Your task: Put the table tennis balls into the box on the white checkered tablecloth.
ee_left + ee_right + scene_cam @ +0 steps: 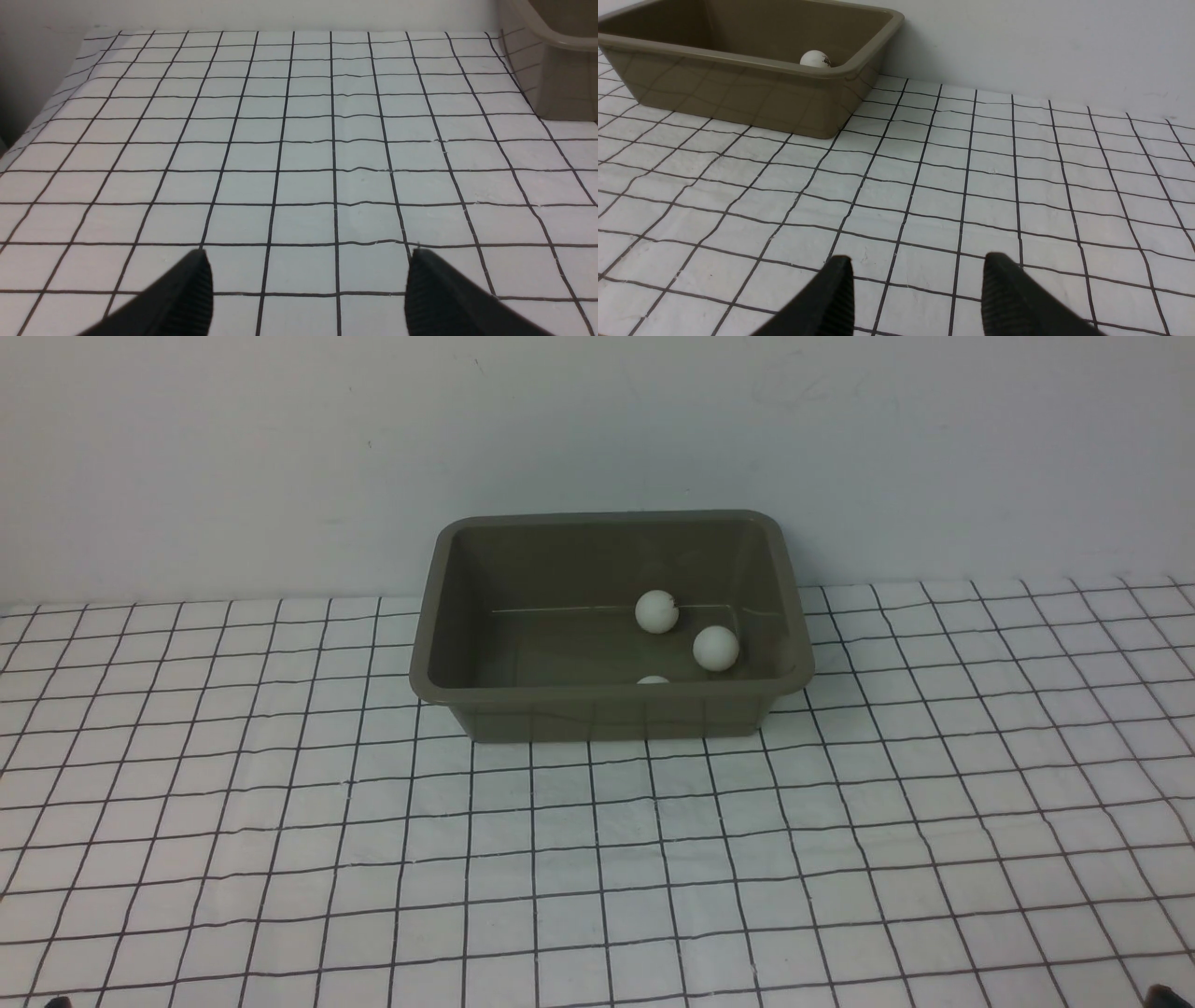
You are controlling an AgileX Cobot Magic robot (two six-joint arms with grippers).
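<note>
The box (pixel 611 709) is sitting at the far edge of the tablecloth (pixel 597 859), close to the wall, its long axis running left to right, with bare cloth stretching wide on every near side. Three balls are lying inside toward its right half: (pixel 656 611), (pixel 716 648) and one (pixel 653 680) peeking over the near rim. The left gripper (pixel 308 261) and right gripper (pixel 917 266) are hovering released, gripping nothing.

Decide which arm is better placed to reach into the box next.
Probably the right. The right gripper faces the box and sees a ball inside; the left gripper catches only a corner of it. Both are open and empty. No ball lies on the cloth in view.
</note>
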